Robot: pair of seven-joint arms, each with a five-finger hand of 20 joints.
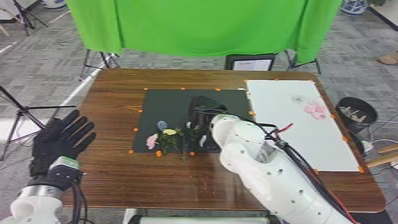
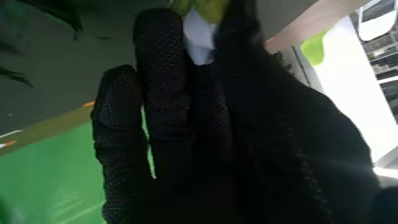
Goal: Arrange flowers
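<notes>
On the black mat (image 1: 169,107) lie a pink flower (image 1: 152,141), a yellow flower (image 1: 169,132) and a blue-grey one (image 1: 163,125), with green leaves. My right hand (image 1: 201,105) is over the mat, just right of these flowers. In the right wrist view, my right hand (image 2: 191,120) pinches a white and yellow-green flower piece (image 2: 199,37) between thumb and fingers; its lower end is hidden by the glove. Dark leaves (image 2: 58,11) show beyond the fingers. My left hand (image 1: 62,140) is open at the table's left edge, apart from the flowers.
A white sheet (image 1: 298,135) with a pink flower (image 1: 315,110) on it lies to the right of the mat. Orange markers edge both. A dark bin (image 1: 357,111) stands beyond the table's right edge, and a green cloth (image 1: 204,25) hangs behind the table.
</notes>
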